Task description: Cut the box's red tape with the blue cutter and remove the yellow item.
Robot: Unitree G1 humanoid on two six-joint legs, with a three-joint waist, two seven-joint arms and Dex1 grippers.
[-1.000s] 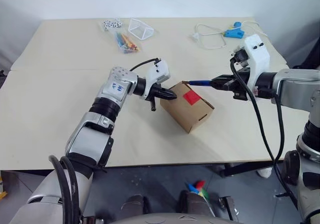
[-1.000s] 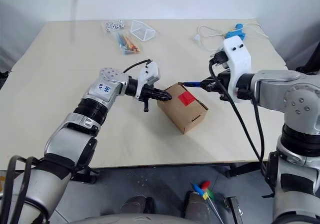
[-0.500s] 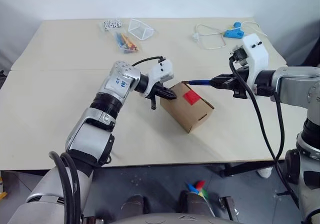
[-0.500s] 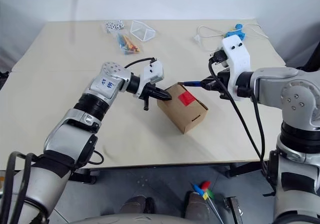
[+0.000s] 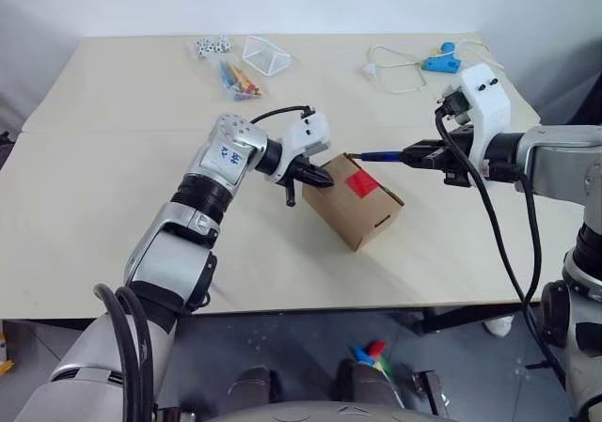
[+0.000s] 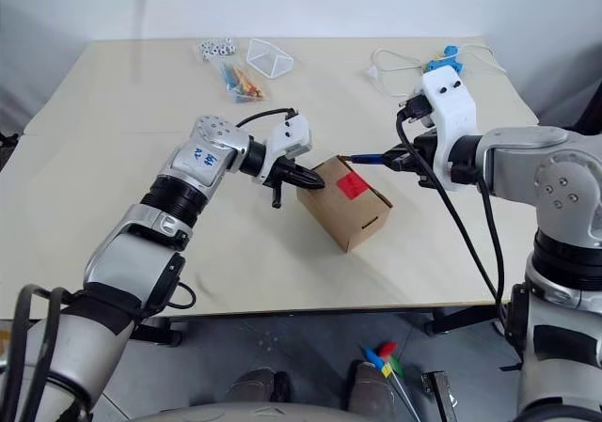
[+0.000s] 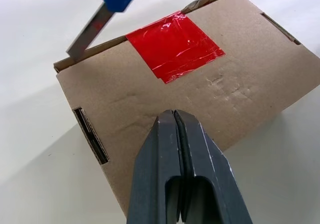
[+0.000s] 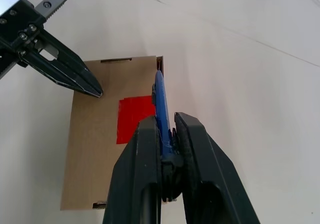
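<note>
So far nothing is cut: the red tape (image 7: 174, 52) lies whole across the flap seam of the box (image 5: 355, 200), which sits closed near the middle of the table (image 5: 113, 206), so the yellow item is presumably inside it. The right gripper (image 8: 167, 134) is clamped on the blue cutter (image 5: 380, 156), whose metal blade tip rests at the box's back edge, just beside the tape but not yet on it. The left gripper (image 5: 318, 179), fingers pressed together and empty, has its tips on or just over the box's near-left top, apparently steadying it. What is left, by this reading, is the whole cut, opening the flaps and lifting the item out. Compared with a second ago, little differs: box and cutter are where they were, and the left wrist has rolled slightly
</note>
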